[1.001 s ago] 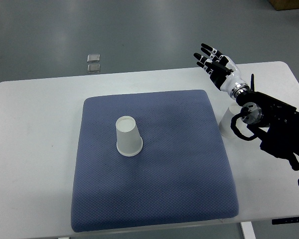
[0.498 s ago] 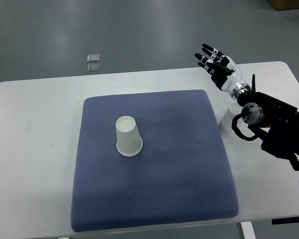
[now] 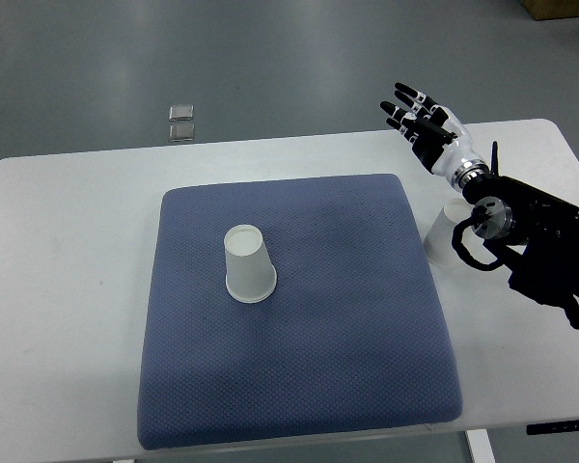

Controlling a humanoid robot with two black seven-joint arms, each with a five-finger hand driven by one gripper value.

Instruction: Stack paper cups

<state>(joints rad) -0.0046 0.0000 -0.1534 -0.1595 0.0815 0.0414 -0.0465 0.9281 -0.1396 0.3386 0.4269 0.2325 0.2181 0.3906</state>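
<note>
While upturned, tapered paper cup (image 3: 248, 264), woven mat (image 3: 367, 318)

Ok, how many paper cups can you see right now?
2. One paper cup stands upside down on the blue mat, left of its centre. The second cup stands on the white table just off the mat's right edge, partly hidden behind the right arm. None others visible.
</note>
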